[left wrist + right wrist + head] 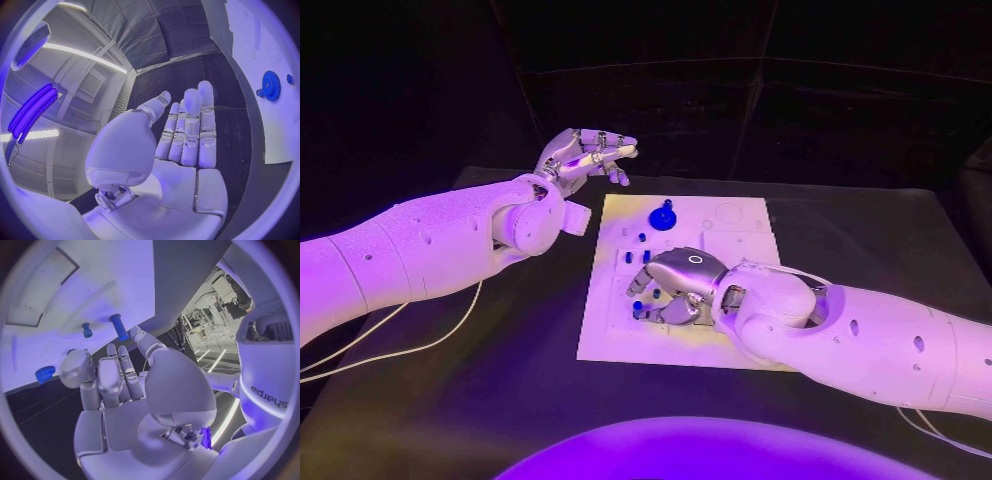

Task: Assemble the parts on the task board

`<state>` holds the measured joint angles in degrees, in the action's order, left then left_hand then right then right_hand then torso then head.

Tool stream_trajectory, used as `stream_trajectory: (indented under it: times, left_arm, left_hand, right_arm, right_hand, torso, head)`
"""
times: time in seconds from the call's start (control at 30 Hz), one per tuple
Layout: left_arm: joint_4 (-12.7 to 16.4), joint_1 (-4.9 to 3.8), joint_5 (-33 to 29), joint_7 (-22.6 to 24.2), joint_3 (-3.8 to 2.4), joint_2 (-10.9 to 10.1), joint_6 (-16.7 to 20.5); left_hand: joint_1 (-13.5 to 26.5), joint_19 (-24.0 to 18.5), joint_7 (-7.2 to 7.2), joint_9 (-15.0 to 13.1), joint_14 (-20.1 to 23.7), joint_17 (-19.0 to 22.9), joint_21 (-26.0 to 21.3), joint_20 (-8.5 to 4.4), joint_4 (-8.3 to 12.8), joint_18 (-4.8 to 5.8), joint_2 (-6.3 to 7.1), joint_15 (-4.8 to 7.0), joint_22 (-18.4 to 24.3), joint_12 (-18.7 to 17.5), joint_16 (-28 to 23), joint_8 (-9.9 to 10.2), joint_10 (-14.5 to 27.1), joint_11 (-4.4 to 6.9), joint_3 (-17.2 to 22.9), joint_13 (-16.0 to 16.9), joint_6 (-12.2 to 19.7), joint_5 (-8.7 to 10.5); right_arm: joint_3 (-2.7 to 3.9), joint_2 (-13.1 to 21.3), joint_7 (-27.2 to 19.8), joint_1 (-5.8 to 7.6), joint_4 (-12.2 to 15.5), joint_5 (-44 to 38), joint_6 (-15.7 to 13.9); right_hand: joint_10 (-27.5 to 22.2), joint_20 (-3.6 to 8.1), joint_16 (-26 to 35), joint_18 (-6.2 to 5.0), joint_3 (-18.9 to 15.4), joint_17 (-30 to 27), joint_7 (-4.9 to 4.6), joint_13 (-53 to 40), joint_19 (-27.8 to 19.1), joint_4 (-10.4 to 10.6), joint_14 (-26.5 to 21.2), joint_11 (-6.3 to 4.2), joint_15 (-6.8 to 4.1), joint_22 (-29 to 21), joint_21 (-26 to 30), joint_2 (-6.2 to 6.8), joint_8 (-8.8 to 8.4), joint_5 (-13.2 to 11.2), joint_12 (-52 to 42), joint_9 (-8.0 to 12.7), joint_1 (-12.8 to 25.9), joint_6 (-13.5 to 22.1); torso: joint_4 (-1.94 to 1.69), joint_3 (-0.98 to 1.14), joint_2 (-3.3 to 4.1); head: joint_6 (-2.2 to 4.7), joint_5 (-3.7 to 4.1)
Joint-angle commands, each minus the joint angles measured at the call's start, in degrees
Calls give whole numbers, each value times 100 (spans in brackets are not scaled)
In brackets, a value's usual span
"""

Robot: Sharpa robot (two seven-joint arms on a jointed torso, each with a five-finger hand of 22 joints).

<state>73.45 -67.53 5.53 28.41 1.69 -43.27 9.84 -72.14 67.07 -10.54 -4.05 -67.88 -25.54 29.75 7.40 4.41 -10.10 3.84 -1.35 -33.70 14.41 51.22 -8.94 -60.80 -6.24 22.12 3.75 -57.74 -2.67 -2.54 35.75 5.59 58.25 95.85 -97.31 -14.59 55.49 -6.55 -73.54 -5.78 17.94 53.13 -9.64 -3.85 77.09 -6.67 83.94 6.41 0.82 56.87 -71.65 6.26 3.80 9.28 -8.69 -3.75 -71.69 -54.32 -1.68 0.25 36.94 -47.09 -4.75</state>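
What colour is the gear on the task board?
Blue; the gear shows best in the left wrist view.

I see a dim, dark room; the task board (733, 215) glares bright. Light strips (31, 112) glow at nine o'clock in my left wrist view, where straight edges bend.

Worktop (473, 400): black, flat, carrying the task board near its middle.
Task board (639, 345): white plate lying flat on the worktop, under the right hand (678, 285) and just beside the left hand (586, 152), which is raised off the board's far corner.
Cables (387, 345): pale, lying on the worktop beneath the left arm, well behind the left hand, apart from the board.
Second cable (927, 432): pale loop on the worktop below the right arm, well behind the right hand.
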Motion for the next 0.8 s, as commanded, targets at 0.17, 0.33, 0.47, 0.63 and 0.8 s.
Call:
stream_trajectory:
  times: [0.17, 0.33, 0.47, 0.63, 0.8]
  left_arm:
    - [1, -9, -20, 11, -5, -22, -60]
    - [6, -8, -20, 10, -4, -37, -59]
    - [15, -8, -20, 8, -3, -47, -52]
    - [33, -8, -20, 6, -3, -53, -54]
    - [41, -8, -20, 6, -3, -56, -56]
  left_hand:
    - [-38, 36, -20, 3, 16, 4, -17, -13, -4, -35, -22, -30, 5, -25, -38, 12, 5, -38, -22, 9, 39, -10]
    - [-38, 36, -20, 3, 16, 4, -17, -13, -4, -35, -22, -30, 5, -25, -38, 12, 5, -38, -22, 9, 39, -10]
    - [-38, 36, -20, 3, 16, 4, -17, -13, -4, -35, -22, -30, 5, -25, -38, 12, 5, -38, -22, 9, 39, -10]
    - [-42, 38, -19, 2, 17, 7, -22, -13, -3, -35, -24, -30, 10, -24, -39, 10, 5, -38, -27, 9, 39, -10]
    - [-42, 38, -19, 2, 17, 7, -22, -13, -3, -35, -24, -30, 10, -24, -39, 10, 5, -38, -27, 9, 39, -10]
  right_arm:
    - [14, 567, -321, 51, 432, 794, -886]
    - [46, 1154, -159, 274, 645, 1646, -1110]
    - [55, 1696, 297, 401, 743, 2288, -997]
    - [53, 2059, 788, 434, 763, 2524, -853]
    - [47, 2273, 1235, 403, 803, 2325, -744]
  right_hand:
    - [37, -2, 82, -62, -320, -104, 1, -23, -45, 102, -26, -35, -3, -81, 74, -32, -15, 76, -227, -9, -46, 79]
    - [643, 11, -25, -38, -497, 84, -37, -112, 35, 242, 36, -70, -27, 53, -11, -125, 51, 62, -612, -38, 16, -82]
    - [1783, 154, -502, 77, -817, 982, 170, -502, 342, 514, 225, -339, -220, 718, -429, -74, 254, 129, -1330, -95, 301, -345]
    - [2128, 318, -620, 126, -1273, 1139, 349, -1336, 456, 808, 234, -489, -373, 975, -600, -38, 545, 318, -2253, -166, 466, -415]
    - [2307, 381, -773, 182, -1765, 1417, 411, -4019, 560, 1246, 267, -564, -422, 1280, -781, -136, 985, 322, -4556, -323, 659, -411]
  torso:
    - [13, -2, -11]
    - [16, -2, -10]
    - [17, -11, -9]
    - [43, -12, 2]
    - [81, -6, 3]
  head:
    - [24, 21]
    - [65, 80]
    - [109, 203]
    - [152, 319]
    - [172, 327]
